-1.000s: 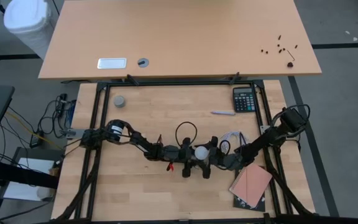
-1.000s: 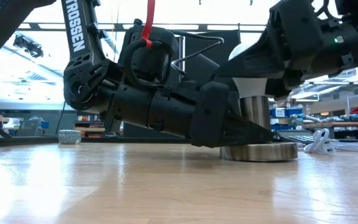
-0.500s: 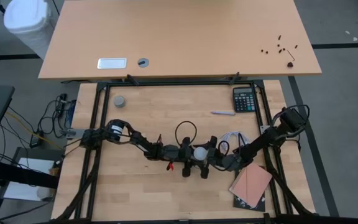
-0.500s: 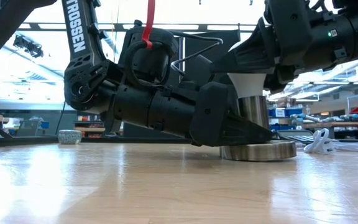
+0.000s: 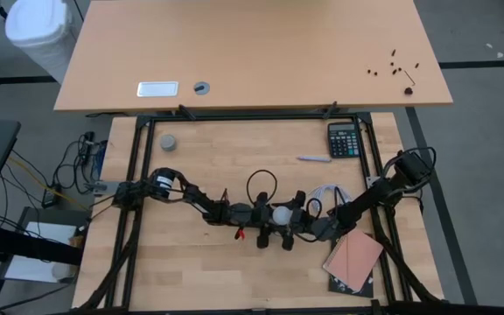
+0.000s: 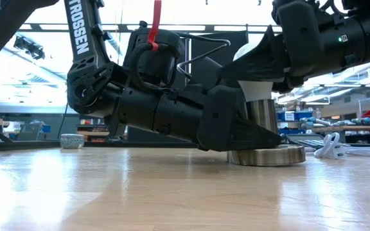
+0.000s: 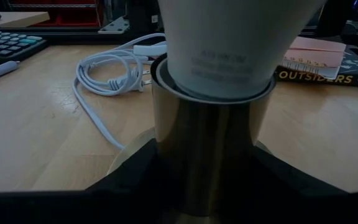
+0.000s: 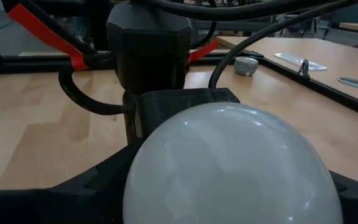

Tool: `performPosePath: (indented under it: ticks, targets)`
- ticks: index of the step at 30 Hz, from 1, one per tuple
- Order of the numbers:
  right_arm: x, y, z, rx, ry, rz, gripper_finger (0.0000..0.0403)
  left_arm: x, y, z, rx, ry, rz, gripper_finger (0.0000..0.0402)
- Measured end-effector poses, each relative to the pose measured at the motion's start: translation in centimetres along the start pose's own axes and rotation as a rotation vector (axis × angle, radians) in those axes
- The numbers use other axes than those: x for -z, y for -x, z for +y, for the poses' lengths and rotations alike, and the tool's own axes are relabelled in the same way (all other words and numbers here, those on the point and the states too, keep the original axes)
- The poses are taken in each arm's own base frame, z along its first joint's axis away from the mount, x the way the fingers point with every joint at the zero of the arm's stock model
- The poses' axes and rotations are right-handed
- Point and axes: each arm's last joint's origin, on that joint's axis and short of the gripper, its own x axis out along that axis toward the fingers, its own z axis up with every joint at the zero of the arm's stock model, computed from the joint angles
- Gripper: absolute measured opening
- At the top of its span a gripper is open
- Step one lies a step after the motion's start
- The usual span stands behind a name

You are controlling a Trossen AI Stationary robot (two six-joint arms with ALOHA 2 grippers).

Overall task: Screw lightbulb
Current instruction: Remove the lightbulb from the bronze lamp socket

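The bulb (image 6: 257, 72) sits upright in the socket (image 6: 263, 115), right gripper (image 5: 289, 214) clasped round its smooth, fragile dome; left gripper (image 5: 264, 221) braces the socket: light, slippery, squeeze gently

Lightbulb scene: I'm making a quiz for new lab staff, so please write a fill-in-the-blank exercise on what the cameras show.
1. The lightbulb sits in a metal ____.
2. The left gripper braces the socket, while the ____ gripper holds the lightbulb.
3. The white ____ lies coiled beside the socket.
4. At the table's far right corner sits a black ____.

Missing words: socket; right; cord; calculator
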Motion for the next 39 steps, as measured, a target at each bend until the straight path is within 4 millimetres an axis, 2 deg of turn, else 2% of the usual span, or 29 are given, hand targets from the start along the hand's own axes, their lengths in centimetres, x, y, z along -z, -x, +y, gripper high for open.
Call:
performPosePath:
  ticks: [10,27,36,39]
  targets:
    - [1.5,0.6,-1.4,0.005,-0.003,0.008,0.0305,0.1,0.0,-0.1,0.013,-0.013,0.010,0.0189]
    - [-0.1,0.8,-1.7,-0.043,0.003,-0.032,0.0304,0.1,0.0,-0.1,0.014,-0.010,0.011,0.0189]
    - [0.0,0.8,-1.7,-0.056,-0.003,-0.021,0.0253,0.1,0.0,-0.1,0.015,-0.011,0.011,0.0189]
    - [0.0,0.8,-1.7,-0.056,-0.002,-0.021,0.0252,0.1,0.0,-0.1,0.016,-0.011,0.011,0.0189]
